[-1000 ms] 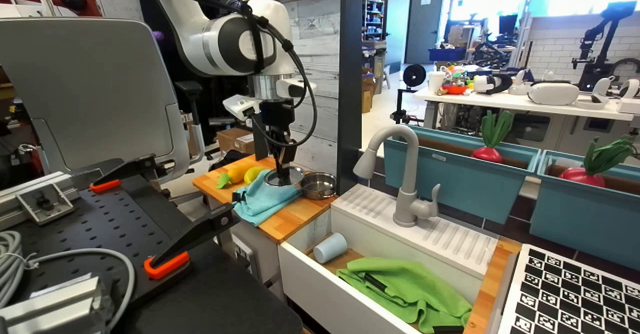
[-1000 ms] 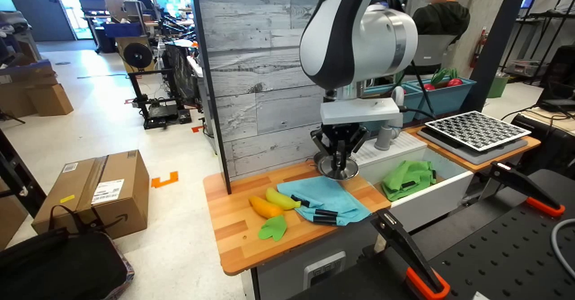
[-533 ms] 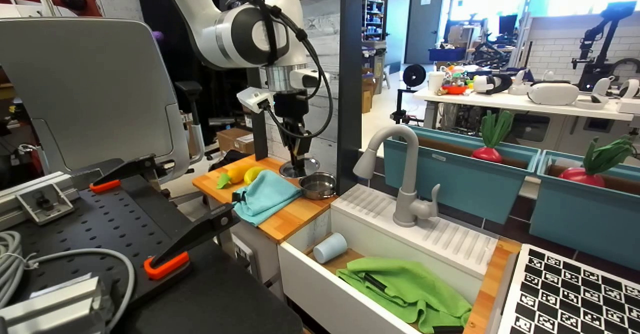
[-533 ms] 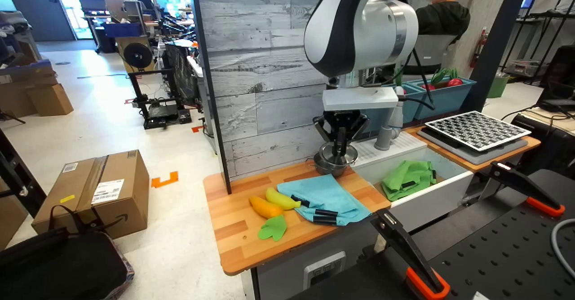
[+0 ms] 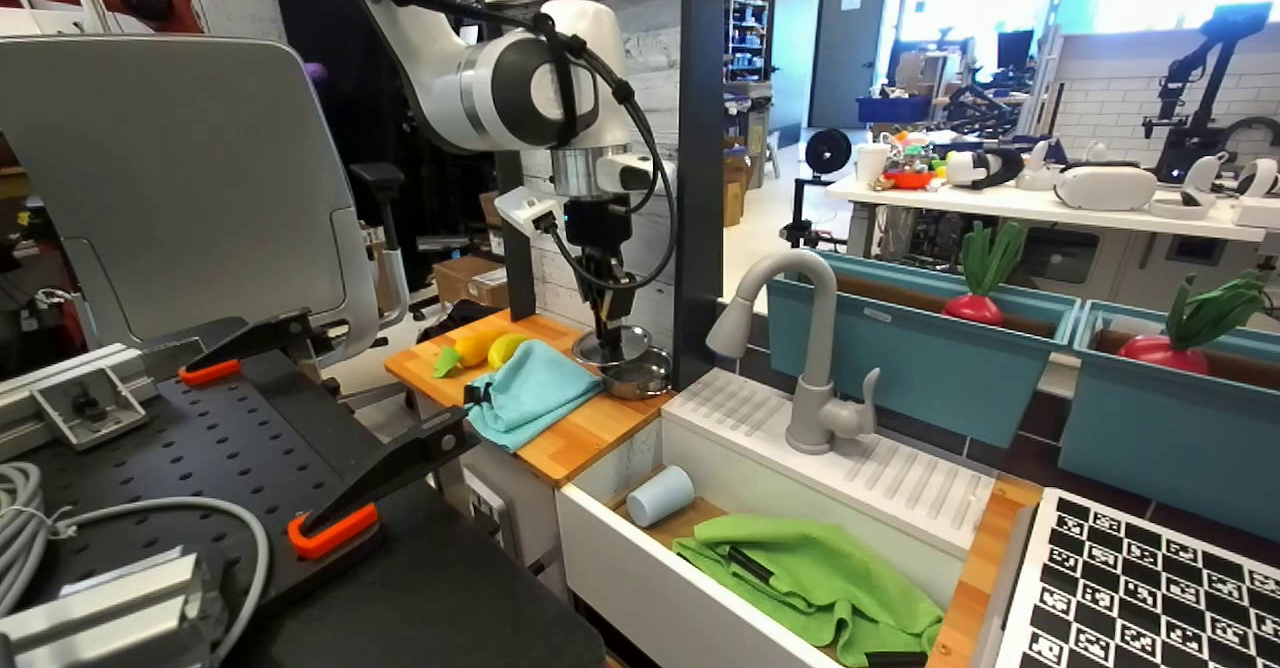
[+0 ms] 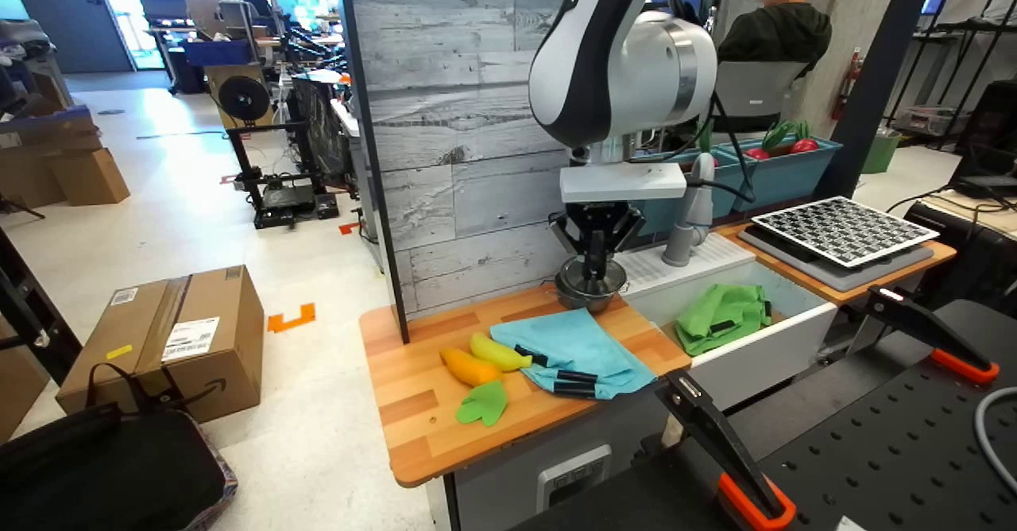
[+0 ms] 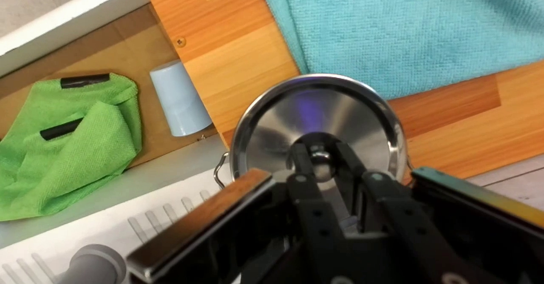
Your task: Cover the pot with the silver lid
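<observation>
The gripper (image 7: 323, 152) has its fingers narrow around the knob (image 7: 321, 165) of the silver lid (image 7: 312, 109); it holds the lid by this knob, and the lid seems to me roughly level.

The coming move depends, I think, on what lies under the lid; in an exterior view the pot (image 5: 648, 378) shows lower than the lid and a little to the right of it; it stands on the wooden counter (image 5: 590, 438), with the wall panel (image 5: 655, 58) at the far side and the sink (image 5: 620, 568) at the right; in the wrist view the lid hides almost all of the pot, and only the wire handle (image 7: 216, 173) shows clearly, at the left, slightly to the wall side of the lid's middle; so I judge that the pot is below the gripper and slightly to the far side, away from the blue cloth (image 7: 408, 33); both things are round, so there is no long axis to match.

The task looks to me nearly finished; a small shift to the far side, then a straight lowering, should be enough; if the fingers release too early, the near edge might slip down beside the rim; whether the lid touches the rim, I cannot tell.
</observation>
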`<action>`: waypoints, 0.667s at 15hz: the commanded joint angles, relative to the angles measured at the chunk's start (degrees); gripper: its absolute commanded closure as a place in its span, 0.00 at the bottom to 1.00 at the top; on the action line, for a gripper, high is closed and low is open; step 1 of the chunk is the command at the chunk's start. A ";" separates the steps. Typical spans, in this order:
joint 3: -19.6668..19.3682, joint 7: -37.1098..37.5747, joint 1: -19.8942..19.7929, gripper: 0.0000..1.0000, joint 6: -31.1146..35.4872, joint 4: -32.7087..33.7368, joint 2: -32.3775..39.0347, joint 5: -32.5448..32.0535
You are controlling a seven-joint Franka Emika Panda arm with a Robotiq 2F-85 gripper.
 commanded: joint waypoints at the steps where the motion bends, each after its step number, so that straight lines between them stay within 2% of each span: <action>1: 0.44 1.16 -0.88 0.95 -4.12 6.02 3.77 0.32; 6: 0.63 3.03 -1.12 0.95 -7.02 10.62 6.75 0.67; 10: -0.18 6.66 -0.20 0.95 -5.55 11.41 7.72 0.88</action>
